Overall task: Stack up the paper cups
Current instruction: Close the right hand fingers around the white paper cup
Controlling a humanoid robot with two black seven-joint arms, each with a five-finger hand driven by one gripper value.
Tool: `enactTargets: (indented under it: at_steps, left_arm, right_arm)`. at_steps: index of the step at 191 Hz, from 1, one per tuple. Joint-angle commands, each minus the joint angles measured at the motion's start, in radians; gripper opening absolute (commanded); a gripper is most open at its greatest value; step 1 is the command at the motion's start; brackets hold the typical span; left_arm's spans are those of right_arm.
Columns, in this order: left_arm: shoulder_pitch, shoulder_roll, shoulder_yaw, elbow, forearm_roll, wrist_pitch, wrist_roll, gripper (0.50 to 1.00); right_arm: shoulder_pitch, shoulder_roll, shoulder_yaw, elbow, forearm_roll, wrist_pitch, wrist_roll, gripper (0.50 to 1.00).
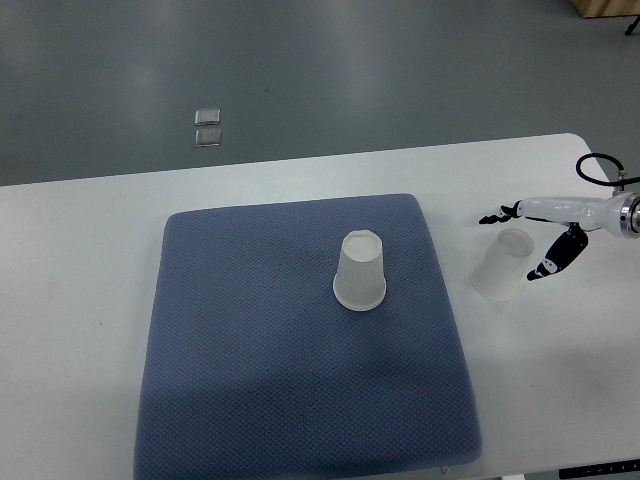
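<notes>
A translucent white paper cup [360, 271] stands upside down near the middle of the blue-grey mat [250, 350]. A second paper cup [500, 270] stands upside down on the white table [80, 300], just right of the mat. My right hand [511, 247] comes in from the right edge and is at this second cup. Its fingers are spread: one white finger [525, 210] reaches over behind the cup's top, and a dark-tipped finger [556, 258] is close beside the cup's right side. The hand is not closed on the cup.
The table's far edge runs across the picture above the mat, with grey floor beyond. A small metal floor plate [208, 128] lies on the floor. A black cable [592, 165] loops at my right wrist. A wooden object [605, 8] shows at the top right corner.
</notes>
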State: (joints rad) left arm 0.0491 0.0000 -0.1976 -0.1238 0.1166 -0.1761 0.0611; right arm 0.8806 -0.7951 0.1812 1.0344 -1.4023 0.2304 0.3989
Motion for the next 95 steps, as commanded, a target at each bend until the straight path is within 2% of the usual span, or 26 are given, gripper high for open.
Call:
enactTargets:
  at_steps: [1, 68, 75, 86, 95]
  left_arm:
    - [0.0, 0.0, 0.001, 0.0, 0.0, 0.0, 0.0, 1.0]
    - [0.0, 0.0, 0.0, 0.001, 0.0, 0.001, 0.0, 1.0]
    - [0.0, 0.0, 0.0, 0.0, 0.0, 0.0, 0.0, 1.0]
    - [0.0, 0.0, 0.0, 0.0, 0.0, 0.001, -0.001, 1.0]
    - [0.0, 0.0, 0.0, 0.001, 0.0, 0.001, 0.0, 1.0]
  right_arm:
    - [-0.008, 0.024, 0.0, -0.014, 0.0, 0.0, -0.002, 0.919]
    - [-0.012, 0.074, 0.0, -0.097, -0.001, -0.02, -0.002, 0.901]
    - [-0.012, 0.074, 0.0, -0.097, -0.001, -0.02, -0.002, 0.885]
    - [-0.012, 0.074, -0.002, -0.097, -0.004, -0.023, 0.0, 0.83]
    - [-0.012, 0.074, -0.003, -0.097, -0.009, -0.029, 0.0, 0.809]
